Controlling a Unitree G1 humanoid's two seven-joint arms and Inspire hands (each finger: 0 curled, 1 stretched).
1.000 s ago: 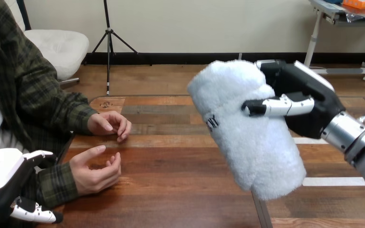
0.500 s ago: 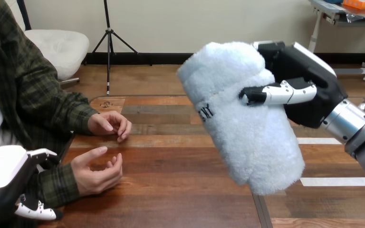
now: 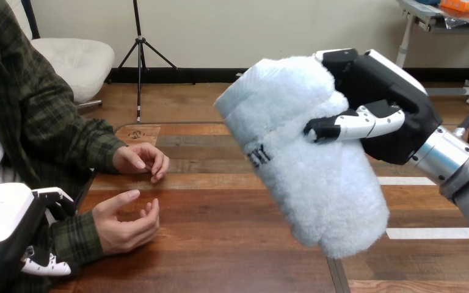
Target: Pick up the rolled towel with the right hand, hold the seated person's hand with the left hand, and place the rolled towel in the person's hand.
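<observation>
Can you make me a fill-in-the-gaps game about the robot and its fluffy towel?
1. The robot's right hand holds the rolled towel up in the ____.
2. The towel is ____ in colour.
3. The person's nearer hand rests on the wooden ____.
4. That hand has ____ in it.

Missing words: air; white; table; nothing.

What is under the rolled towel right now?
The right hand holds the rolled towel in the air over bare table; the tabletop behind it is hidden. The person's nearer hand lies to the left, not under it.
</observation>
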